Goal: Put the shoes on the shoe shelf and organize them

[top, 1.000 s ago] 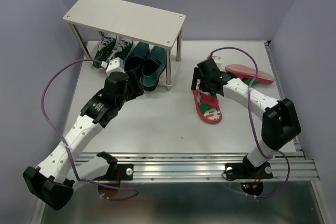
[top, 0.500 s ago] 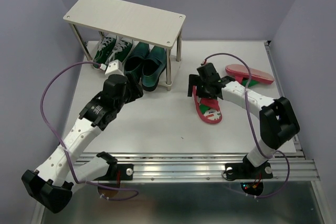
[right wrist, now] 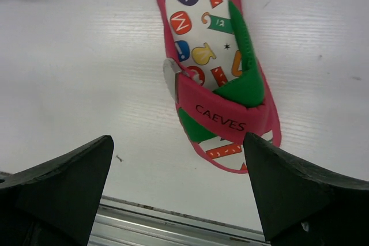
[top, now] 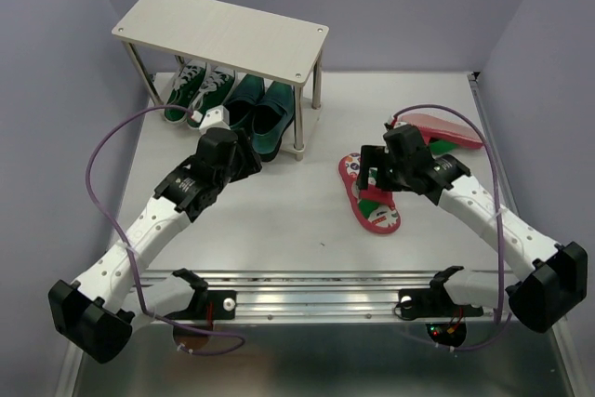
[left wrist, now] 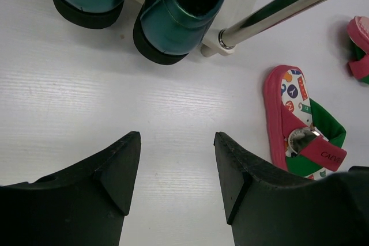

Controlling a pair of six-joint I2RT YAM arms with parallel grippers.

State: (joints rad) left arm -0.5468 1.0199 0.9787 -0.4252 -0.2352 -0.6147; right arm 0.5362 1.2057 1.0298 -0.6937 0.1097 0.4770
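The shoe shelf (top: 223, 33) stands at the back left. The green sneakers (top: 193, 88) and the dark green loafers (top: 262, 111) sit side by side under its top board. One red flip-flop (top: 383, 214) lies footbed up at centre right. The other (top: 451, 127) lies tipped over behind it. My left gripper (top: 247, 161) is open and empty, just in front of the loafers' heels (left wrist: 173, 15). My right gripper (top: 370, 177) is wide open above the upright flip-flop (right wrist: 219, 79), which lies ahead of and between the fingertips.
A silver shelf leg (left wrist: 288, 4) stands just right of the loafers. The table's near edge has a metal rail (top: 372, 295). Purple cables loop from both arms. Walls close in at the left, back and right.
My right arm has swung back and outward, its elbow dropping toward the near right. Its gripper has drawn back along the flip-flop. My left gripper has edged toward the loafers.
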